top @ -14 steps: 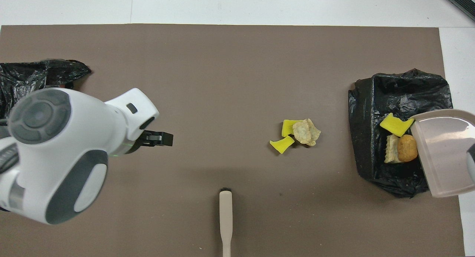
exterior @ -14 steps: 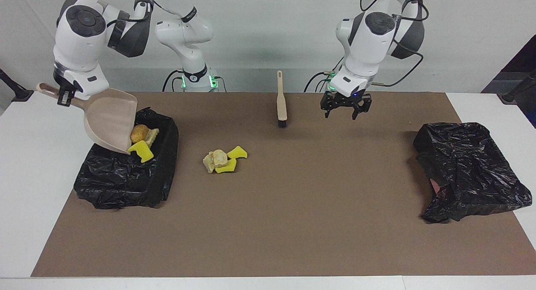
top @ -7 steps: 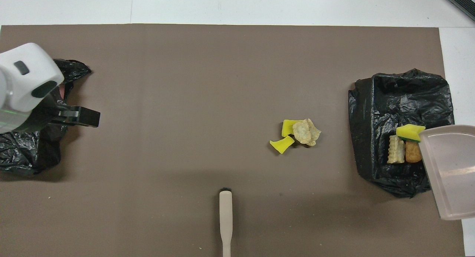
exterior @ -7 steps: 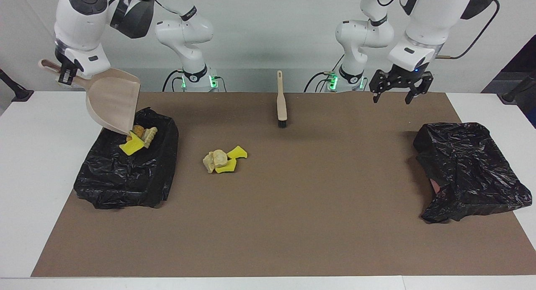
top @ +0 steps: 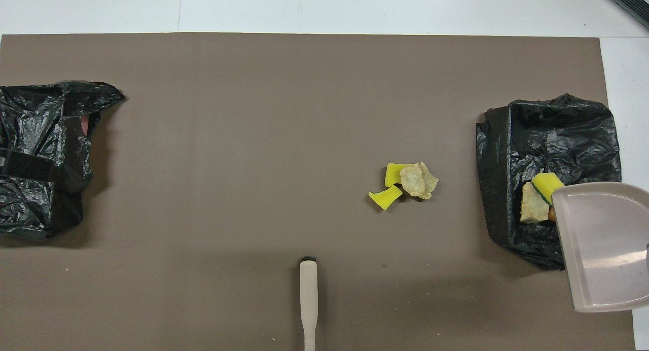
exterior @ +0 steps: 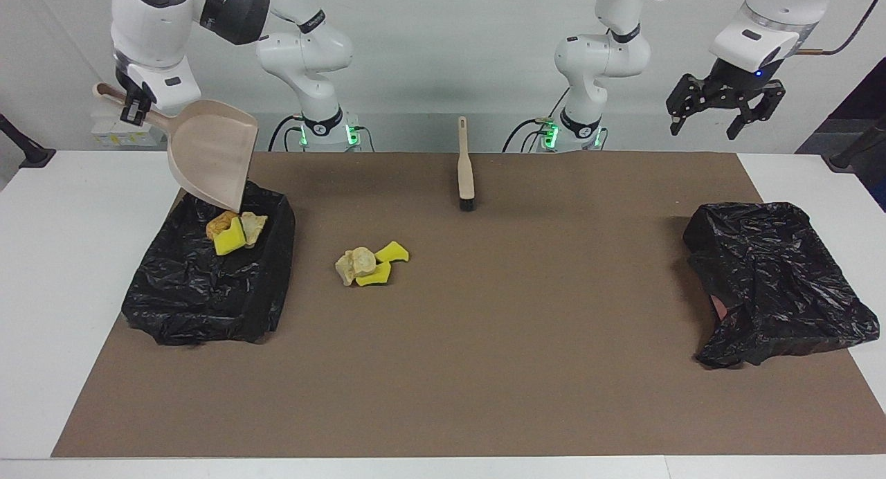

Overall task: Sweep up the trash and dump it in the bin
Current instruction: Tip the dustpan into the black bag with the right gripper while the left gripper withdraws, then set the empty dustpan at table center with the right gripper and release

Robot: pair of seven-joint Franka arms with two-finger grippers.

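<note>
My right gripper (exterior: 133, 105) is shut on the handle of the beige dustpan (exterior: 213, 152), held tilted mouth-down over the bin lined with a black bag (exterior: 201, 292). The dustpan (top: 603, 244) looks empty in the overhead view. Three scraps of trash (exterior: 232, 231), yellow, beige and orange-brown, lie in the bin (top: 547, 133). A second pile of trash (exterior: 368, 261), yellow and beige pieces, lies on the brown mat beside the bin, and it also shows in the overhead view (top: 408, 183). My left gripper (exterior: 720, 119) is open and empty, raised high over the left arm's end of the table.
A beige hand brush (exterior: 464, 164) lies on the mat near the robots, bristles pointing away from them. A crumpled black bag (exterior: 775, 278) lies at the left arm's end of the mat. White table surface borders the mat.
The right arm lifted the dustpan and the scraps stayed in the bin. The left gripper rose and swung from near the brush to its own end of the table.
</note>
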